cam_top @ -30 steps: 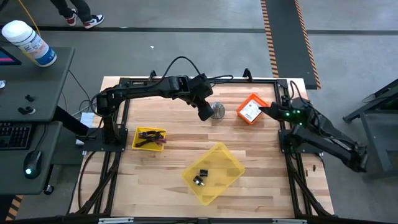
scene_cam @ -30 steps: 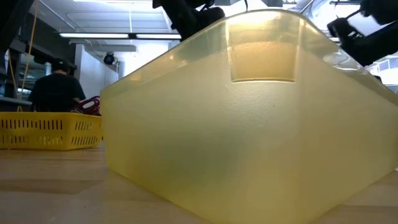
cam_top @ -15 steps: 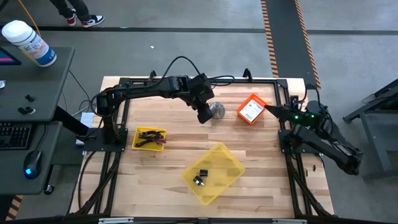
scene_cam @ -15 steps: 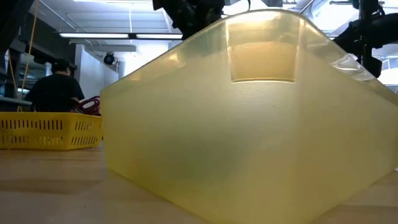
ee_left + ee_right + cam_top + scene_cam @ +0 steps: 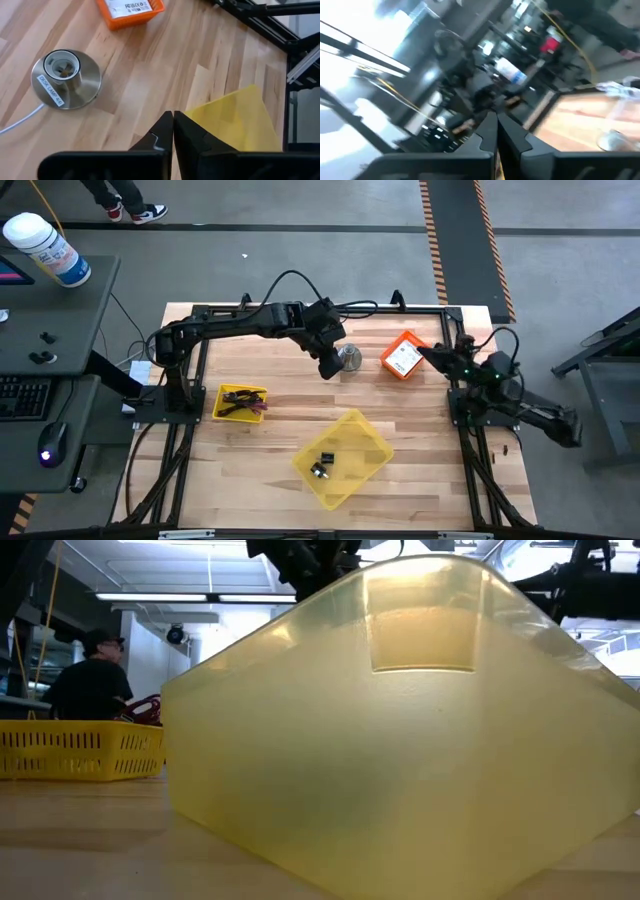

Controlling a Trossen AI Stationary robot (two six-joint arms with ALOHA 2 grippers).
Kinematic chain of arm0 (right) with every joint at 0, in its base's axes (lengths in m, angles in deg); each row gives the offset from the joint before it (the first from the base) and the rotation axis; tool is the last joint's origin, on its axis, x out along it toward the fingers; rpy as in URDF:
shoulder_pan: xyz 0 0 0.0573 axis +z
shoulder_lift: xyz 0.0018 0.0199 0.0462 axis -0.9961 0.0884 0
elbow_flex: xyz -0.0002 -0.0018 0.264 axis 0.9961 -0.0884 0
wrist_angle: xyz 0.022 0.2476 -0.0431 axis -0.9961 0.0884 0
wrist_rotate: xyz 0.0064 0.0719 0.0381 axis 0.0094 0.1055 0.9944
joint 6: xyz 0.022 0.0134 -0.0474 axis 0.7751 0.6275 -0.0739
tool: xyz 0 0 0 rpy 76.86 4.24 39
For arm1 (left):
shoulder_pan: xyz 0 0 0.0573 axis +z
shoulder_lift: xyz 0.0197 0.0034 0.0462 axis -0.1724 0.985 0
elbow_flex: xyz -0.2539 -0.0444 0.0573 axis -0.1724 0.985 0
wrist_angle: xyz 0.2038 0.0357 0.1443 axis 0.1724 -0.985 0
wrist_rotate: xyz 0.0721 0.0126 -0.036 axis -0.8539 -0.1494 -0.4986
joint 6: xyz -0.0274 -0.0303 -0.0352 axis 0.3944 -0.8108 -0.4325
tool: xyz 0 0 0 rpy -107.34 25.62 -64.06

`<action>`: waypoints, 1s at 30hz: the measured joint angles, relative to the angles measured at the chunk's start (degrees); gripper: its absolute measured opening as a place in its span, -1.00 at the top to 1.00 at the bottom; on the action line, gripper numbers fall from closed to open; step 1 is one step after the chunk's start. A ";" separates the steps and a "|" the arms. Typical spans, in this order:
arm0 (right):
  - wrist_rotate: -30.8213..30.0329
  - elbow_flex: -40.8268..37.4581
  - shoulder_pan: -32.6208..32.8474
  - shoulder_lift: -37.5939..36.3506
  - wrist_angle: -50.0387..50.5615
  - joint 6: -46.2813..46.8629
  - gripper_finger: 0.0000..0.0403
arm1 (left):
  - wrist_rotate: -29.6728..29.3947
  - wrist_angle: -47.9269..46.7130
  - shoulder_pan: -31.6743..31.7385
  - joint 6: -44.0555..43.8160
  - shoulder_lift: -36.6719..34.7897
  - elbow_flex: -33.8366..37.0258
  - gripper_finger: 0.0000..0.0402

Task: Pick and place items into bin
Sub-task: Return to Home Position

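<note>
Where yellow bin (image 5: 300, 790) blocks sight, lamp base (image 5: 351, 357) beyond

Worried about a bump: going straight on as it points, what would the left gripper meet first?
The left gripper likely meets bare table first, between the silver lamp base and yellow bin; depth unclear.

White printed box (image 5: 127, 5) flat inside orange bin (image 5: 135, 20); black clips (image 5: 322, 463) in yellow bin (image 5: 372, 442).

surface: wooden table (image 5: 430, 442) | on it: orange bin (image 5: 404, 356); silver lamp base (image 5: 349, 358); yellow basket (image 5: 240, 402); yellow tub (image 5: 343, 457)
</note>
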 joint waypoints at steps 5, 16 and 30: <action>-4.80 -4.40 7.00 -0.01 -10.94 -0.80 1.00 | 0.41 -0.11 0.00 -1.08 0.00 0.00 0.98; -13.94 -5.56 22.60 0.07 -9.82 -8.90 1.00 | 1.29 -0.09 0.00 -1.09 0.00 0.00 1.00; -9.26 -5.56 24.21 0.07 0.88 -16.35 1.00 | 3.65 -0.94 0.01 -0.54 0.00 0.00 1.00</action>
